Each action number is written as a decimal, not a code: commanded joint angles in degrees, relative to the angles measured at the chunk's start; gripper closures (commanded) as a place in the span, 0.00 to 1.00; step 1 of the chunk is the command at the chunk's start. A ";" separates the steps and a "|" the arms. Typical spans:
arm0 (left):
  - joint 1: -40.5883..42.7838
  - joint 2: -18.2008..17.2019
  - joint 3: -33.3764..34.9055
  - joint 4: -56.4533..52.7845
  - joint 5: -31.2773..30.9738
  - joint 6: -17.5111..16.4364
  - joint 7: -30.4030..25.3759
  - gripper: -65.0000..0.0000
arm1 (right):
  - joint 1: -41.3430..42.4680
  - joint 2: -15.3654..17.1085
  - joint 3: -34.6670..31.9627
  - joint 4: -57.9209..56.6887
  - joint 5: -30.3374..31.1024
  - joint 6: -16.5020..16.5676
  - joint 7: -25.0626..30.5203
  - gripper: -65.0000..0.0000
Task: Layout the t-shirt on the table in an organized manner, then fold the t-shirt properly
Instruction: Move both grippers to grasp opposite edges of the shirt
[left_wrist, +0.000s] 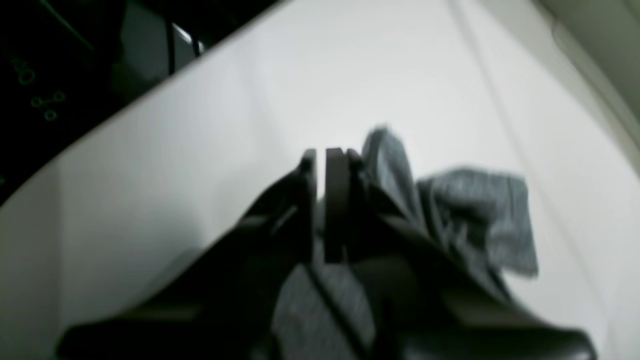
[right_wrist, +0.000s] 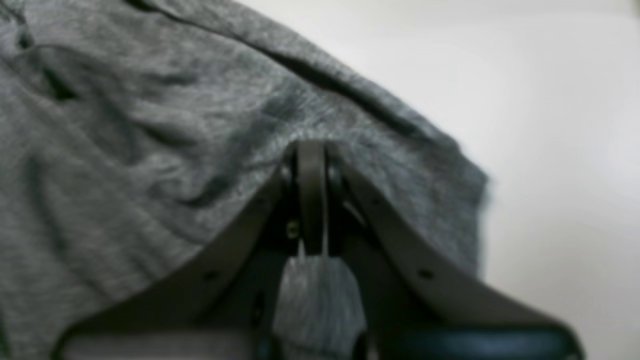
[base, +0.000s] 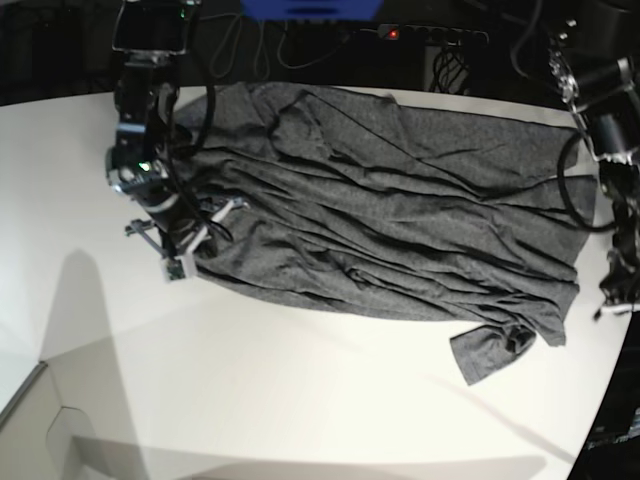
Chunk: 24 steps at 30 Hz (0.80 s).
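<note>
The dark grey t-shirt (base: 380, 210) lies spread and wrinkled across the white table (base: 280, 400), with one sleeve (base: 490, 358) folded out at its lower right. My right gripper (base: 185, 250) is at the shirt's left edge. In the right wrist view it (right_wrist: 311, 150) is shut on a fold of the t-shirt (right_wrist: 150, 150), and cloth shows between the fingers. My left gripper (base: 608, 300) is at the shirt's right edge, near the table's curved rim. In the left wrist view it (left_wrist: 325, 157) is shut on nothing, and grey cloth of the t-shirt (left_wrist: 475, 215) lies on the table beyond the fingers.
Dark equipment, cables and a power strip with a red light (base: 393, 33) stand behind the table's far edge. The table edge curves away close to the left arm (base: 610, 140). A notch cuts the table's lower left corner (base: 40, 395).
</note>
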 joint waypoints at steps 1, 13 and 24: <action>0.06 -1.46 -1.05 2.98 -0.41 -0.34 -1.36 0.96 | 2.17 1.84 0.43 -1.92 0.08 -0.30 1.56 1.00; 7.97 -1.38 -6.59 10.45 -0.41 -0.34 -1.10 0.96 | 9.65 11.24 16.78 -18.01 0.08 -0.82 1.56 1.00; 1.55 8.73 -0.08 9.74 0.12 -0.34 -1.10 0.96 | 7.71 8.08 23.64 -4.56 0.34 -0.38 1.13 1.00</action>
